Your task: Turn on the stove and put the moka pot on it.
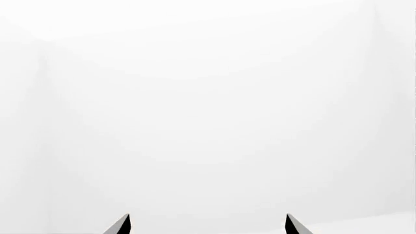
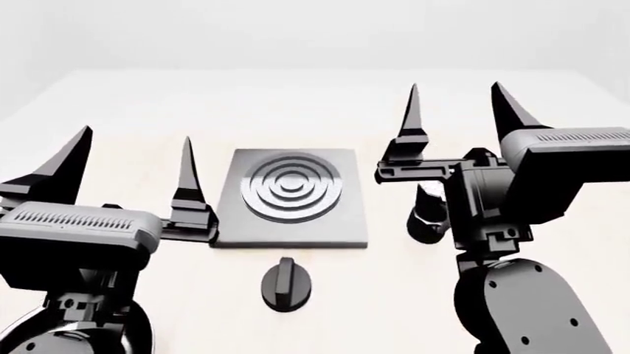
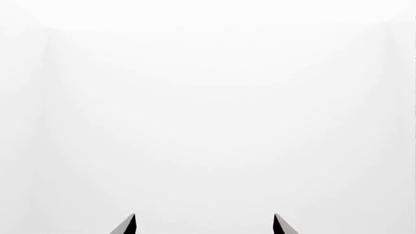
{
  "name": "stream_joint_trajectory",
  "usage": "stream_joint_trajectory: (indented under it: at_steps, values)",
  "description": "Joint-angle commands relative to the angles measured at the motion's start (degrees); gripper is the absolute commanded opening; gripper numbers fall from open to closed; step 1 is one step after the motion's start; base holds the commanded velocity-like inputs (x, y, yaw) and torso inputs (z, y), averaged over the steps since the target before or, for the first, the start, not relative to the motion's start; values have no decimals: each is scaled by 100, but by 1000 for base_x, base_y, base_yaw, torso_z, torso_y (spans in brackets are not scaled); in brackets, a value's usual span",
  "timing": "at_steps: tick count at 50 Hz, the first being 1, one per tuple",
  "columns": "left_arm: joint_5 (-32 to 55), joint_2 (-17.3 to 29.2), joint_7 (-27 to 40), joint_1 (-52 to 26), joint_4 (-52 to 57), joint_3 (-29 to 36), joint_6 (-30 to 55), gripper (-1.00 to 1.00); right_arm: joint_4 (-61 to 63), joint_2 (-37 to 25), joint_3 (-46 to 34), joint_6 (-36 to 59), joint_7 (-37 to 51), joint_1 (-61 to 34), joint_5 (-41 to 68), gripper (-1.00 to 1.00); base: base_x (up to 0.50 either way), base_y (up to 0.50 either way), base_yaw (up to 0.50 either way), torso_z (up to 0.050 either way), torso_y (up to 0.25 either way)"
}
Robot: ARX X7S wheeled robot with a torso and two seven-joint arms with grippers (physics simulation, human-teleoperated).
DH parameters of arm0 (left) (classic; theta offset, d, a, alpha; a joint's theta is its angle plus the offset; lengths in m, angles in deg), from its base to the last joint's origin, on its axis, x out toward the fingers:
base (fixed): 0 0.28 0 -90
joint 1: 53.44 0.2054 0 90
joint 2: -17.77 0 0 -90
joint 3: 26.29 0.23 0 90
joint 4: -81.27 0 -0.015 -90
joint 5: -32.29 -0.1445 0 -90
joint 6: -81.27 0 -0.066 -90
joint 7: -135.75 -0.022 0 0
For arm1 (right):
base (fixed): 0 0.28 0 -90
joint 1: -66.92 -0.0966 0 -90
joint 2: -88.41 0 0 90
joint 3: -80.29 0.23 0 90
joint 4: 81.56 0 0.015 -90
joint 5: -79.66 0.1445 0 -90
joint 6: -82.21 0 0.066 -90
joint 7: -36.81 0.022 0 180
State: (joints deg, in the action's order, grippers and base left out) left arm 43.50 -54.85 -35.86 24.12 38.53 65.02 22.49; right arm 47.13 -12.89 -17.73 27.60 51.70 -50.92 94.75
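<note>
so we're basically at square one here, as far as we can tell. the stove [image 2: 293, 198] sits flat in the middle of the table [image 2: 147, 118] with nothing on its rings, and its round black knob [image 2: 286, 283] lies apart from it, just in front on the near side, with no gripper touching it. whether the burner is on we honestly can't tell, nothing glows or looks different. the moka pot [image 2: 426, 212] is off to the right of the stove, standing on the table and mostly hidden behind our right arm, so we only catch a dark sliver of it. left gripper [image 2: 128, 166] is raised on the left side with its fingers spread wide and nothing between them, and the right gripper [image 2: 458, 110] is up on the right, also spread apart and holding nothing. both wrist cams just show white background with the fingertips poking in, so no help there. our read: knob turn and pot move both look left to do. container-wise, there's the moka pot and a round dark-rimmed pan at the near left, and we can't see whether there's anything inside the pot.
</note>
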Motion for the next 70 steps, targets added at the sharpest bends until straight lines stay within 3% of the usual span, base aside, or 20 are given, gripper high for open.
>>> stream_joint_trajectory:
  at_steps: [1,17,37,47,70]
  values:
    - [-21,38,30,37,82,87,3,100,-66,-41,-12,-109,31,68,3,100,395,0,0,0,0]
    - [117,10,13,-68,-241,113,30,100,-81,-44,-136,-197,112,43,-37,100,175,0,0,0,0]
    - [1895,-422,-472,-828,-1234,-141,1621,100,79,-76,-188,-143,197,49,53,100,0,0,0,0,0]
    - [2315,-437,-426,-1039,-1545,-105,2393,100,124,-104,-231,-136,222,47,82,100,0,0,0,0,0]
    - [2229,-456,-551,-740,-2225,524,2432,100,284,-145,-265,87,315,-108,234,100,0,0,0,0,0]
